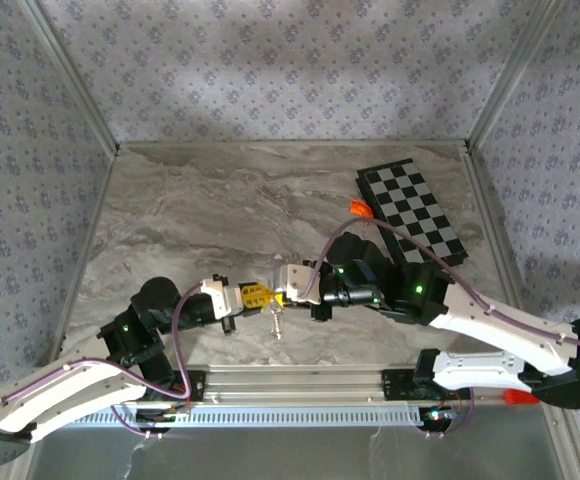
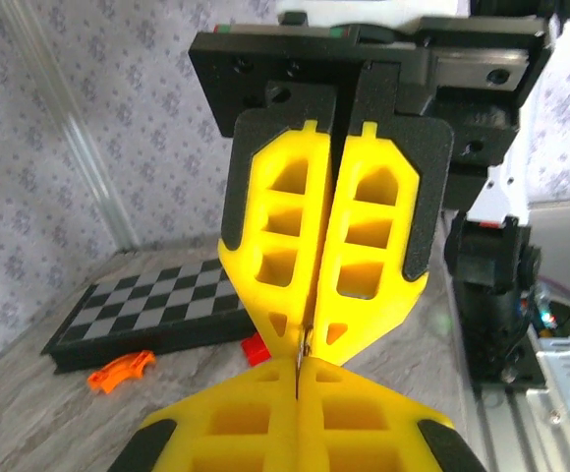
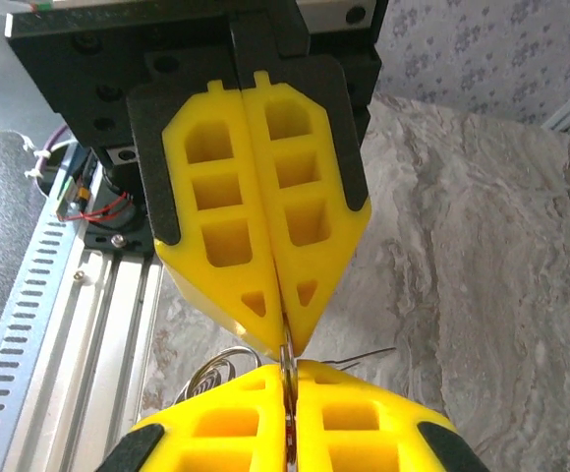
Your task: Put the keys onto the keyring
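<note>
1. Fingers (image 2: 236,423) of the left gripper (image 2: 297,369) are squeezed together on a thin bit of metal, low in the middle of its wrist view.
2. The right gripper (image 3: 287,372) is pinched closed on that thin metal too, tip to tip with the left one.
3. The metal looks like the keyring (image 1: 275,320). Part of it hangs just below the yellow tips, a little under the middle of the top view, over the marble table (image 1: 220,200).
4. It is thin, pale and silvery. Small wire loops show at the lower left of the right wrist view.
5. I think it is light, hard and slippery, so it can twist or slip. The rim is the best place to hold it.
6. I cannot pick out the keys for sure.
</note>
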### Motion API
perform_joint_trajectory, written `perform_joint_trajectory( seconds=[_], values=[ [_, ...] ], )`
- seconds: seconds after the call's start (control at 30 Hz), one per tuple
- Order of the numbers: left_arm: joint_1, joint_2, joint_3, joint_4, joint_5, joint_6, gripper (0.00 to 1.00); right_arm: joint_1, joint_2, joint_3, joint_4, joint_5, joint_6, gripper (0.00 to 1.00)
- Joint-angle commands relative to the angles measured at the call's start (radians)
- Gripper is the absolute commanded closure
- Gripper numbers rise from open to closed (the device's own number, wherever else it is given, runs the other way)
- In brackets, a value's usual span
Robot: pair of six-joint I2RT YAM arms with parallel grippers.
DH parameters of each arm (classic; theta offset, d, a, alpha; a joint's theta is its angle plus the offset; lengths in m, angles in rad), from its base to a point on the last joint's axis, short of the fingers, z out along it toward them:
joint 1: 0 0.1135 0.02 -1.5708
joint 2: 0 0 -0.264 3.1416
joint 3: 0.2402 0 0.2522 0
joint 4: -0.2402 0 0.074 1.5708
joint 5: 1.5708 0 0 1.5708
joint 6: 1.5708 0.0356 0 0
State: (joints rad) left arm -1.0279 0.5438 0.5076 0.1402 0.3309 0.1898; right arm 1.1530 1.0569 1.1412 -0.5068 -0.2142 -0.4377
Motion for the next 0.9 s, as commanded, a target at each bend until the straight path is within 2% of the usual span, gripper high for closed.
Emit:
perform_joint_trajectory(
  seconds=[0.0,0.2,0.27,0.73,0.87],
  values=[
    [-0.001,0.000,0.000,0.170,0.082,-0.062,1.00,-0.009,-0.041,-0.016,0.046,-0.058,0.024,0.89],
    [-0.002,0.010,-0.003,0.209,0.096,-0.077,1.00,-0.031,-0.089,-0.041,0.082,-0.115,0.065,0.77],
    [-0.002,0.012,-0.004,0.208,0.096,-0.077,1.00,-0.038,-0.099,-0.046,0.087,-0.120,0.070,0.76],
    [-0.003,0.018,0.004,0.213,0.101,-0.082,1.00,-0.062,-0.095,-0.059,0.113,-0.150,0.087,0.79],
    [-0.003,0.018,0.006,0.213,0.102,-0.080,1.00,-0.064,-0.088,-0.058,0.119,-0.163,0.088,0.85]
  ],
)
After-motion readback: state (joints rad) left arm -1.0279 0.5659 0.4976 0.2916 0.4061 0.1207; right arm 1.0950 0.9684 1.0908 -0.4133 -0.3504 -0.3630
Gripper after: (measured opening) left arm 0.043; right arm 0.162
